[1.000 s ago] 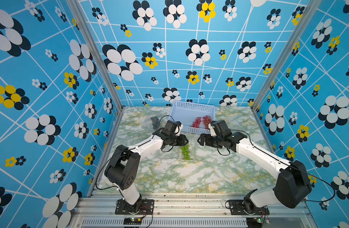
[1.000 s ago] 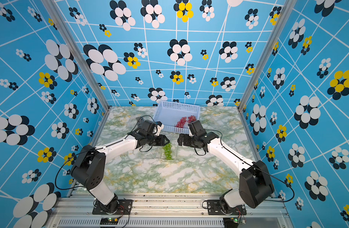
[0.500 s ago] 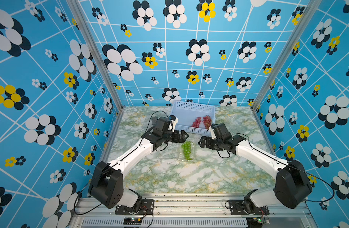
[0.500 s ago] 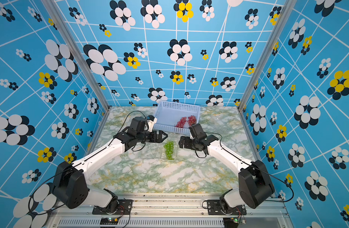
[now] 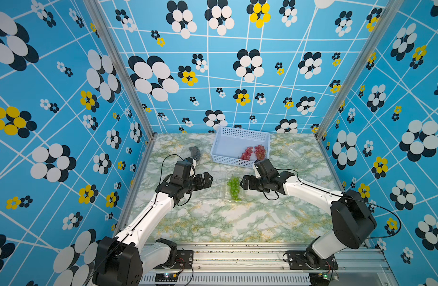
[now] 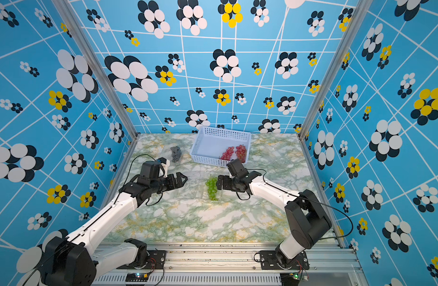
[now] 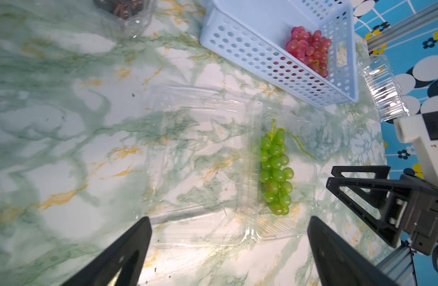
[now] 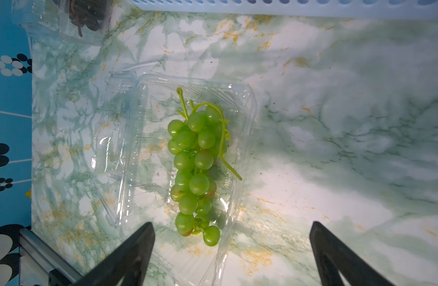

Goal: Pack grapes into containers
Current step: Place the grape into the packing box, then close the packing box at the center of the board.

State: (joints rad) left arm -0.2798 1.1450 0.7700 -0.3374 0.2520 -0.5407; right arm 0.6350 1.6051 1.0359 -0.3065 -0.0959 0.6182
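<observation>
— Where is the green bunch (image 5: 234, 188) found?
— It is laid in an open box (image 8: 148, 138) at the centre, between the left gripper (image 5: 208, 180) and the right gripper (image 5: 242, 183). Both jaws are spread wide and nothing is held.
— The rest?
— Two red bunches (image 5: 253, 152) are seen in the basket (image 5: 227, 146). The dark bunch (image 5: 195, 151) is seemingly boxed, far left.

Pale-blue perforated basket (image 5: 228, 148), green grapes (image 5: 234, 188), red grapes (image 5: 254, 152).

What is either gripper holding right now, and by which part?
Nothing. The left gripper and right gripper are both open and empty; the green grapes lie in the open clamshell.
</observation>
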